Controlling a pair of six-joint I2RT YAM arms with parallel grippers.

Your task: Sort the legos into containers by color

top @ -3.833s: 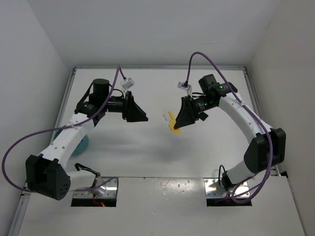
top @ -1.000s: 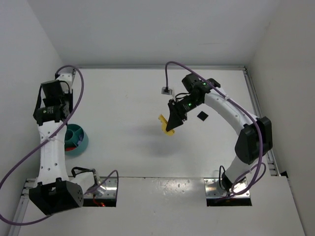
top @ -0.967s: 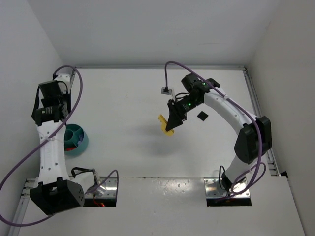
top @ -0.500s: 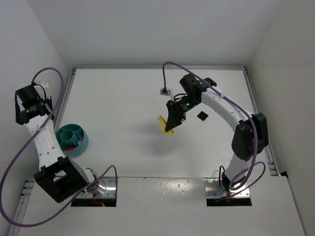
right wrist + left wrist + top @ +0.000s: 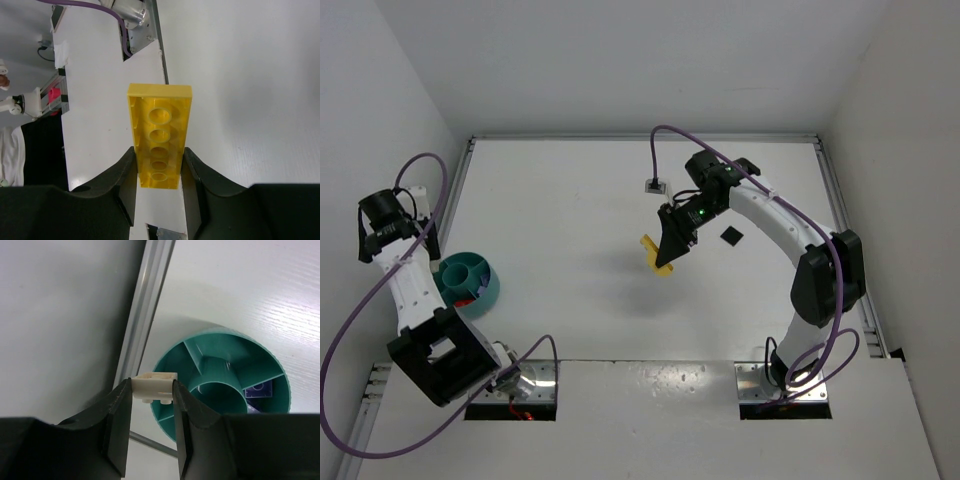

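There were two grippers, the left gripper (image 5: 152, 390) and the right gripper (image 5: 159, 167). One bowl (image 5: 220, 337) was seen. Four bricks could be counted: one yellow brick (image 5: 160, 125), one white brick (image 5: 155, 382), one blue brick (image 5: 259, 389) and one red brick (image 5: 468, 296). There was one black square (image 5: 730, 235).

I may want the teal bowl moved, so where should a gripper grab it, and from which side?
Probably the thin outer wall of the teal bowl, from straight above: one finger inside a compartment, one outside. It stands upright with its mouth open, and the dividers leave gaps along the rim that look wide enough for a finger.
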